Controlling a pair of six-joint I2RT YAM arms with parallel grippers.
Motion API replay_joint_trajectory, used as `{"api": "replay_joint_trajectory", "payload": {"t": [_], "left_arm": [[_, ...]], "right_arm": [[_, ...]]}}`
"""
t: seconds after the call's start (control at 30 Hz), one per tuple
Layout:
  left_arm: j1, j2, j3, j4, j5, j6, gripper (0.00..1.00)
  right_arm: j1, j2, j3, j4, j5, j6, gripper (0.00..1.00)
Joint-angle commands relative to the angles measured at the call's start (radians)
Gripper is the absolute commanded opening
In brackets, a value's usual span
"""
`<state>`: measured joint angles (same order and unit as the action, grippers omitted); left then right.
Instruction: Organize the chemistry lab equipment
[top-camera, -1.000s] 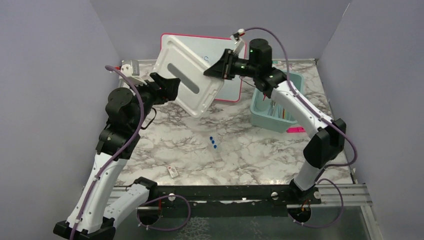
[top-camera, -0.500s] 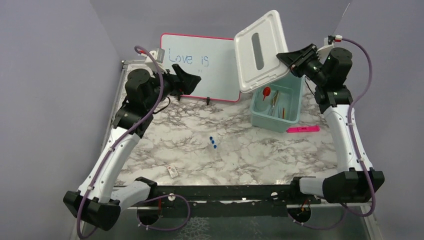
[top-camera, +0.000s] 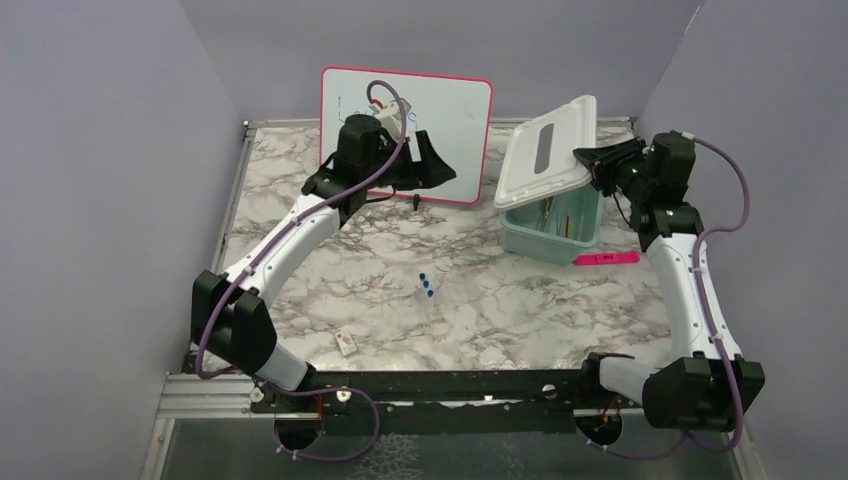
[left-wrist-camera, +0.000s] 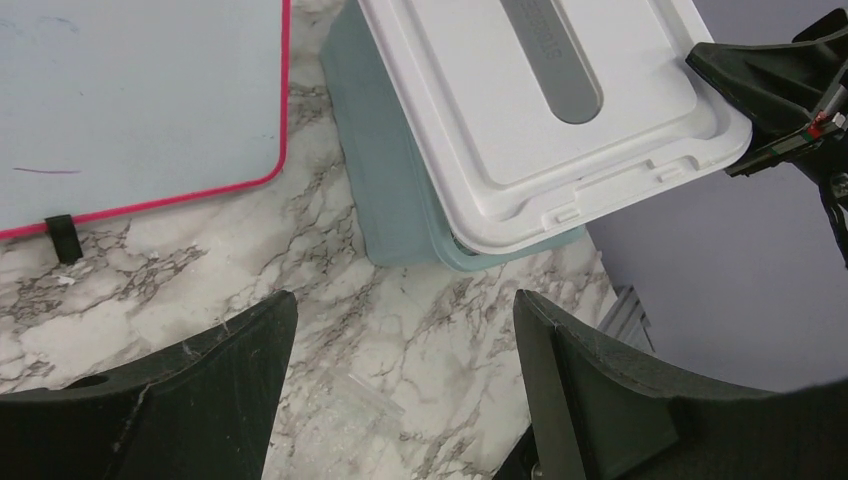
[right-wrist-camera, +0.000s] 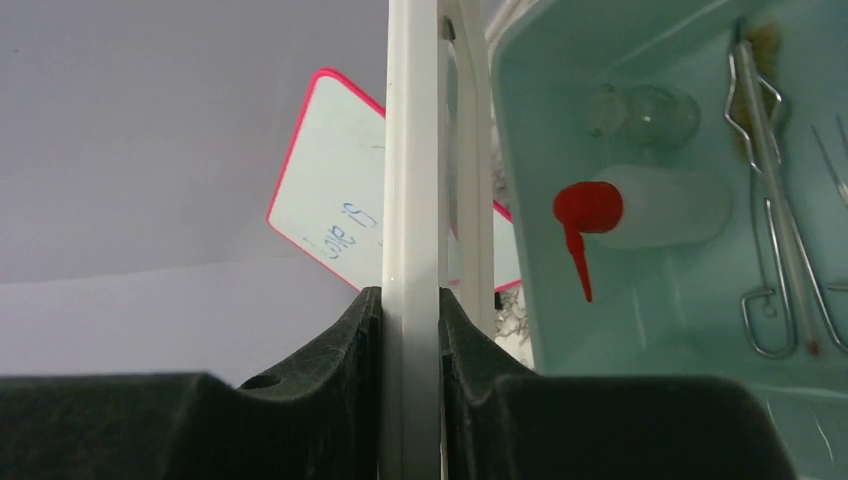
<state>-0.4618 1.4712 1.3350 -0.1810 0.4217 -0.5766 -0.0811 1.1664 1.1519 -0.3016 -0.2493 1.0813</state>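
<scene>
At upper right of the overhead view, right gripper (top-camera: 588, 160) clamped on tilted white lid (top-camera: 545, 150) above teal bin (top-camera: 545, 240) holding clear squeeze bottle (right-wrist-camera: 660, 208) and metal tongs (right-wrist-camera: 775, 240); blue-capped tubes (top-camera: 427, 285) mid-frame; left gripper (left-wrist-camera: 400, 315) gaping, empty, before whiteboard (top-camera: 455, 105), its blue handwriting unreadable.

One high overview, two close wrist views, all meeting at the bin corner.

The top camera sat above and behind the arm bases, looking down and forward over the whole marble-patterned table (top-camera: 500, 300). The left wrist camera looked down past the left gripper (left-wrist-camera: 400, 300) at the table (left-wrist-camera: 330, 290) from nearby. The right wrist camera sat very close and looked past the right gripper (right-wrist-camera: 410, 295), edge-on along the white plastic lid (right-wrist-camera: 412, 200). All three views shared that lid (top-camera: 545, 165) (left-wrist-camera: 480, 110), the teal plastic bin (top-camera: 545, 240) (left-wrist-camera: 385, 180) (right-wrist-camera: 680, 330) and the pink-framed whiteboard (top-camera: 460, 130) (left-wrist-camera: 140, 90) (right-wrist-camera: 345, 200).
</scene>
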Motion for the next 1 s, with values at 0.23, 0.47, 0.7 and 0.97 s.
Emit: {"api": "replay_joint_trajectory", "payload": {"t": [0.23, 0.47, 0.7, 0.97], "left_arm": [[-0.092, 0.226, 0.142, 0.028, 0.107, -0.024, 0.81], [-0.160, 0.360, 0.230, -0.001, 0.115, 0.001, 0.81], [-0.194, 0.437, 0.289, 0.000, 0.104, -0.005, 0.79], [-0.205, 0.495, 0.315, -0.001, 0.115, -0.017, 0.73]], "right_arm": [[-0.018, -0.068, -0.122, -0.062, 0.141, 0.058, 0.01], [-0.029, -0.127, -0.198, -0.113, 0.286, 0.014, 0.03], [-0.029, -0.124, -0.245, -0.137, 0.349, -0.033, 0.11], [-0.031, -0.111, -0.291, -0.160, 0.387, -0.112, 0.22]]}}
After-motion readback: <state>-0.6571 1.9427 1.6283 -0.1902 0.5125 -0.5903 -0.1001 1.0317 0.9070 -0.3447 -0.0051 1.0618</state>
